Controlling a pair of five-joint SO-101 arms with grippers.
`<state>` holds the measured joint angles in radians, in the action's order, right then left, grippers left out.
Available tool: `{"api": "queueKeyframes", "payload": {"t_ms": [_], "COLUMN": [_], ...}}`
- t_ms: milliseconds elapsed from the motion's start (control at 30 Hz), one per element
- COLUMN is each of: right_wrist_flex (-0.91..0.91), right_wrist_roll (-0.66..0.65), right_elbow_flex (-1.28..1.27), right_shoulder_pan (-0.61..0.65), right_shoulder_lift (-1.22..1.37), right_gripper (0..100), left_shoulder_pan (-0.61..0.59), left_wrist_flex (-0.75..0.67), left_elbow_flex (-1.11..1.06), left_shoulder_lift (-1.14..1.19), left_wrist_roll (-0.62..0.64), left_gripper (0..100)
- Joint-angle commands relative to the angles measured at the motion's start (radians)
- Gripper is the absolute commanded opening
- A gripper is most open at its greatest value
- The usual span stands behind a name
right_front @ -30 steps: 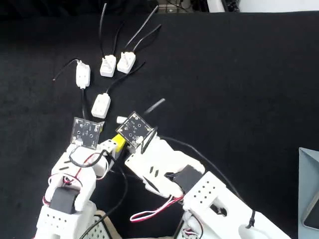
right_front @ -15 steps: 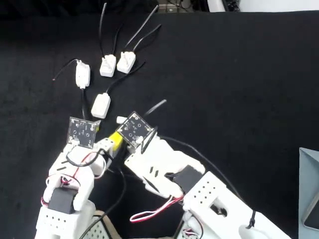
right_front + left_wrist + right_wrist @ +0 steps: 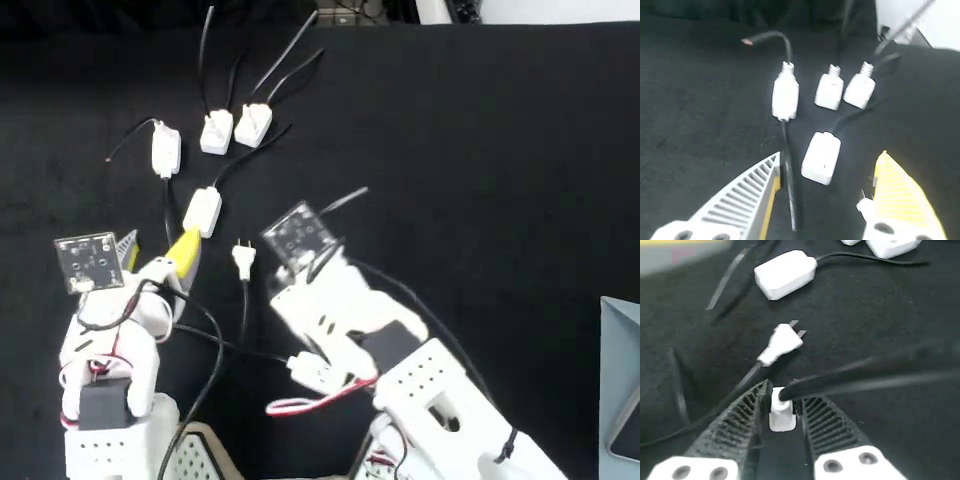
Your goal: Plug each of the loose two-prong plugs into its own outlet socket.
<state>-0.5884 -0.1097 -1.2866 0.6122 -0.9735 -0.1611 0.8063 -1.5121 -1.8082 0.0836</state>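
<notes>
Two-prong plug [image 3: 241,256] flat on black table cover [image 3: 480,150]. Long axis 12–6 o'clock in high view, prongs to 12, cord trailing to 6. Right gripper [image 3: 781,402] just beside it at 3 o'clock, clenched on second plug [image 3: 780,416]. Left gripper [image 3: 160,250] at 9 o'clock, spread wide, holding nothing. Four white outlet sockets [image 3: 216,133] toward 12; nearest socket [image 3: 203,212] at 11 o'clock.

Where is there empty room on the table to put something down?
The right half of the table is bare, between the right arm and the grey thing at the edge. The left half is crowded with four sockets, wires and a loose plug.
</notes>
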Motion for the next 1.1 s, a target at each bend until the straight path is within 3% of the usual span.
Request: {"api": "queueKeyframes", "payload": {"t_ms": [0,100,267,733,1067], "right_wrist_flex": [0.014,0.014,0.018,0.020,0.021], "right_wrist_roll": [-0.005,0.026,0.080,0.080,0.080], "right_elbow_flex": [0.015,0.016,0.013,0.005,-0.010], "right_shoulder_pan": [-0.114,-0.190,-0.213,-0.215,-0.215], "right_shoulder_lift": [-0.024,-0.024,-0.024,-0.019,-0.022], "right_gripper": [1.1,1.1,1.1,1.1,1.1], "left_shoulder_pan": [-0.001,0.016,0.030,0.030,0.059], "left_wrist_flex": [0.069,0.118,0.109,-0.009,-0.005], "left_elbow_flex": [0.114,0.154,0.205,0.745,1.113], "left_shoulder_lift": [-0.005,0.002,0.166,1.303,1.832], "left_wrist_roll": [0.002,-0.025,-0.106,-0.275,-0.281], "left_gripper": [30,30,30,30,30]}}
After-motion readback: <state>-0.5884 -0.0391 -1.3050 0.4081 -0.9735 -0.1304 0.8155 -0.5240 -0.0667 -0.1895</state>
